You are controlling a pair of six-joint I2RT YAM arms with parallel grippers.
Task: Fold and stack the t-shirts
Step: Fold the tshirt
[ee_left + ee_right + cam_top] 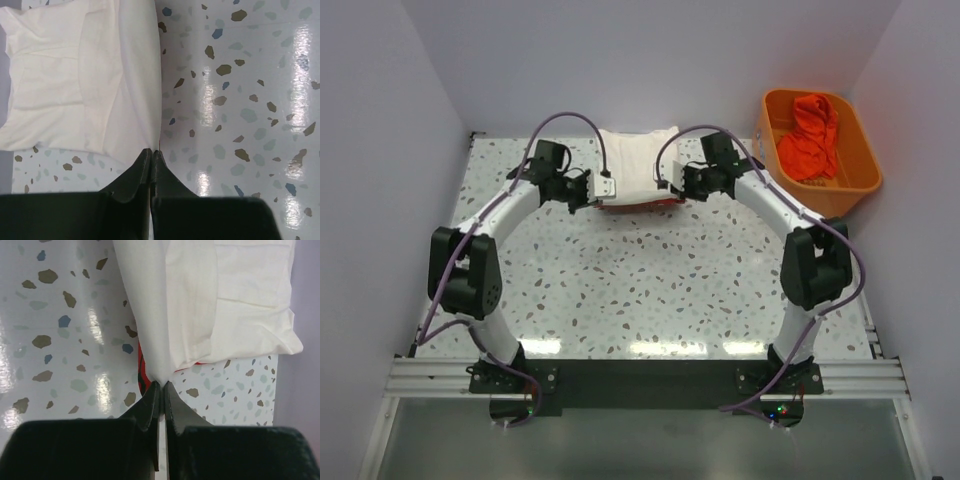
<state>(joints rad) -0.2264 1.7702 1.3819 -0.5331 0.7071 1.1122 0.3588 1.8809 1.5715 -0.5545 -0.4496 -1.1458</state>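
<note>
T-shirt (638,155) lies far-centre on surface (620,280), white side up. Left jaws, right jaws each clamped on 1 near corner, likely to keep the edge straight for folding.

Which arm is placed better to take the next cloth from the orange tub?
Right. The tub stands at the far right, nearer the right tool; the left tool is across the shirt. Both are shut on the shirt.

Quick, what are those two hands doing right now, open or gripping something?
Left hand: closed, pinching an edge of the white t-shirt.
Right hand: closed, pinching the opposite edge of the same shirt.
</note>
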